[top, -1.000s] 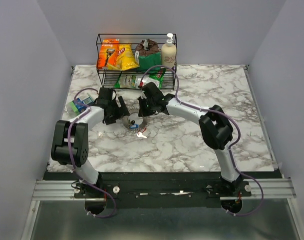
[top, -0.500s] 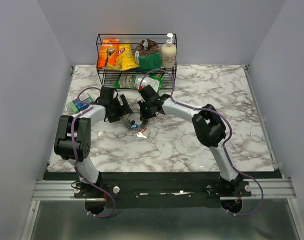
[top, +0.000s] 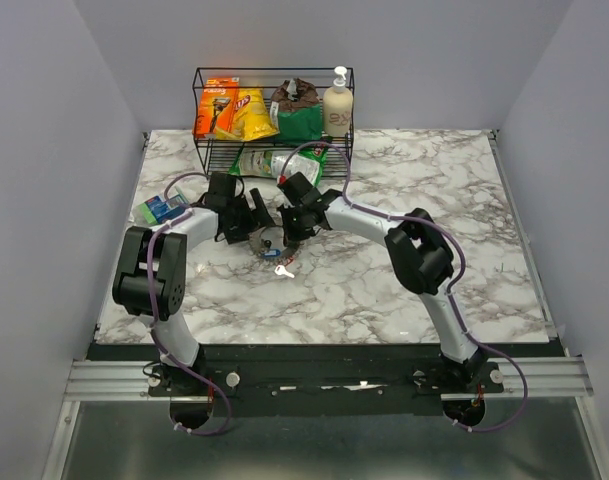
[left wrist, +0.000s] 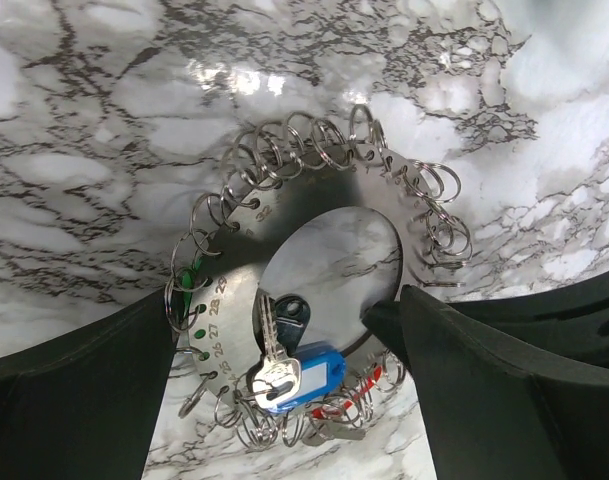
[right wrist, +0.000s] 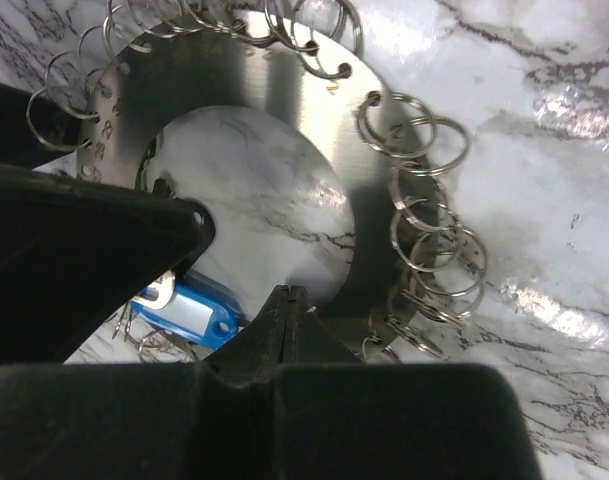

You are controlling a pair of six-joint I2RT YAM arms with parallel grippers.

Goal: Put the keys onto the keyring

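Flat silvery metal keyring disc (left wrist: 229, 300), edged with split rings (left wrist: 314, 135), lies on the marble table (left wrist: 84, 100), a blue-tagged key (left wrist: 284, 372) upon it. Left gripper (left wrist: 279, 315) straddles the disc wide open and empty, likely to brace it. Right gripper (top: 289, 235) is shut.

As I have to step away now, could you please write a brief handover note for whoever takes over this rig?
Left gripper: open, straddling the keyring, which lies flat on the table.
Right gripper: at the ring's inner edge, by the blue-tagged key; grip unclear.
Done: no key clearly threaded.
To do: thread the keys, including the white-headed key lying loose beside the ring.
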